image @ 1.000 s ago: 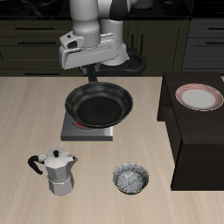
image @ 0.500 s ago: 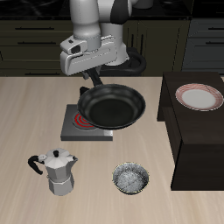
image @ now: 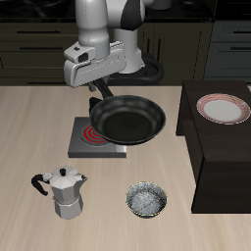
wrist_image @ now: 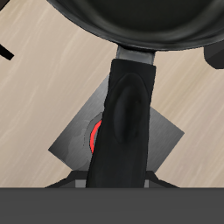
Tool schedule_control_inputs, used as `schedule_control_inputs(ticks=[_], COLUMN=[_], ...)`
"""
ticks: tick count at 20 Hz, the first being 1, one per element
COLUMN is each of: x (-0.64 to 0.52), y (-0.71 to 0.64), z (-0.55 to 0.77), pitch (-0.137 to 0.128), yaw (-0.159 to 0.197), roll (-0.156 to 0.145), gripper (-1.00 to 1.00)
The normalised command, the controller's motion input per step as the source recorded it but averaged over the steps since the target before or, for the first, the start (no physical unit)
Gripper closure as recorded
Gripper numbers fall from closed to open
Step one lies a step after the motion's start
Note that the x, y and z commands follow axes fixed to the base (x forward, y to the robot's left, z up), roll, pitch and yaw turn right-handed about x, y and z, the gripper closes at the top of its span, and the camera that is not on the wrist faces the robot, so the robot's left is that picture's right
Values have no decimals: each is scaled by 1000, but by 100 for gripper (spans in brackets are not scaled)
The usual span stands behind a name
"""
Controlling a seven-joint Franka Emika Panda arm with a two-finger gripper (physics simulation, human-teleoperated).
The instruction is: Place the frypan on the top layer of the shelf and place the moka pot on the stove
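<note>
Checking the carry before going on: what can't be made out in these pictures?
- Gripper fingers: exterior view, hidden behind the gripper body; wrist view, covered by the frypan handle.
- Stove: burner partly under the pan in both views.
- Shelf: cut off by the exterior view's edge.

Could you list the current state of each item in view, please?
frypan: lifted, held by its handle above the stove, empty
tool: shut on the frypan handle
stove: partly uncovered
moka pot: upright on table, lid closed
bowl: upright on table
plate: on shelf top
</note>
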Motion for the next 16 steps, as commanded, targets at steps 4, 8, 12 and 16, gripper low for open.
schedule_control_inputs(ticks=[4, 8, 12, 16], x=[40, 86, 81, 150], y=[-51, -67, -15, -114], z=[-15, -6, -7, -91], pitch=[13, -40, -42, 18], yaw=[29, 99, 114, 86], roll=[-2, -9, 4, -2], gripper=[100, 100, 100, 100])
